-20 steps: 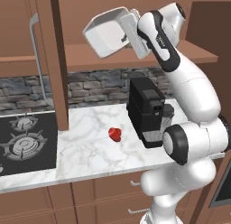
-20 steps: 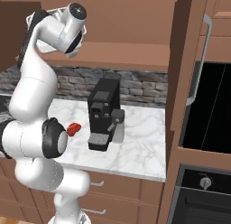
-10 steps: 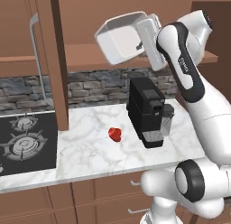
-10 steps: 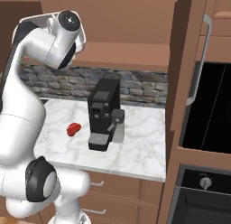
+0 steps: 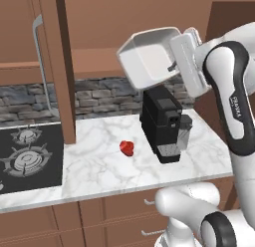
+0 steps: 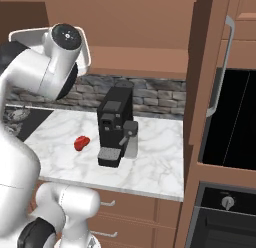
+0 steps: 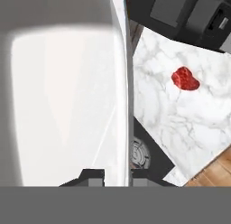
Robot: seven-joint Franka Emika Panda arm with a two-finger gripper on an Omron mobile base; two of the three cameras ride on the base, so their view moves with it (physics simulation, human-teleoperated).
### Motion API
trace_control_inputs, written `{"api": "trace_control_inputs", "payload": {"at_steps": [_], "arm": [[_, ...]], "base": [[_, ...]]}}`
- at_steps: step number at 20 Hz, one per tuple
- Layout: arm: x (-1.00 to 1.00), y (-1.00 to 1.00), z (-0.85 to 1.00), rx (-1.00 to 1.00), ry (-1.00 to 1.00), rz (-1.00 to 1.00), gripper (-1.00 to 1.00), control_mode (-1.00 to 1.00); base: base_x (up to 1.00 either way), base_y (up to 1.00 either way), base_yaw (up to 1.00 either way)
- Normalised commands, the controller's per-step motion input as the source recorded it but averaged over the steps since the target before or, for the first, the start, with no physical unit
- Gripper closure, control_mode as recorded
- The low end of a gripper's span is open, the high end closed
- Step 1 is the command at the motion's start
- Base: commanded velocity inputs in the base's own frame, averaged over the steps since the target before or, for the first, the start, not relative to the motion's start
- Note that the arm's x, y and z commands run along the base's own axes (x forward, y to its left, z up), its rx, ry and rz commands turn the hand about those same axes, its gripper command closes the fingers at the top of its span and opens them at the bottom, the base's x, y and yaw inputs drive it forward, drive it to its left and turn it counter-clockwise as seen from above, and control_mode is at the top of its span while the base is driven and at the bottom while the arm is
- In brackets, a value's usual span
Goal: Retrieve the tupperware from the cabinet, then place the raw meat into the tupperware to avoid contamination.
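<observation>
The white tupperware (image 5: 148,59) hangs tilted in the air, above the black coffee machine and in front of the open cabinet (image 5: 94,61). My gripper (image 5: 175,61) is shut on the tub's right rim. In the hand view the tupperware wall (image 7: 63,101) covers the left half, with my gripper (image 7: 116,177) clamped over its edge. The raw meat (image 5: 127,148) is a small red lump on the marble counter, left of the coffee machine and below the tub; it also shows as raw meat (image 6: 81,142) and raw meat (image 7: 185,78). In the right base view my arm hides most of the tupperware (image 6: 25,36).
A black coffee machine (image 5: 164,124) stands on the marble counter (image 5: 94,171) right of the meat. The open cabinet door (image 5: 62,66) hangs over the counter's left part, beside the stove (image 5: 25,156). A black oven (image 6: 230,122) and a tall cabinet door (image 6: 200,67) stand at the right.
The arm has carried the tupperware out from the cabinet, to the right and lower, toward the coffee machine. The meat and the base have not moved.
</observation>
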Motion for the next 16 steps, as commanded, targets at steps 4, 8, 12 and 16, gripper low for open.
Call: {"api": "trace_control_inputs", "payload": {"at_steps": [4,8,12,16], "arm": [[-1.0,-0.03,-0.18,0.0,0.13,-0.01,1.0,-1.0],[-0.81,0.0,-0.46,-0.02,0.22,-0.01,1.0,-1.0],[-0.69,0.0,-0.64,-0.05,0.23,-0.02,1.0,-1.0],[-0.55,0.0,-0.66,-0.06,0.2,-0.01,1.0,-1.0]], "base": [[0.0,0.0,0.0],[0.0,0.0,0.0],[0.0,0.0,0.0],[0.0,0.0,0.0]]}}
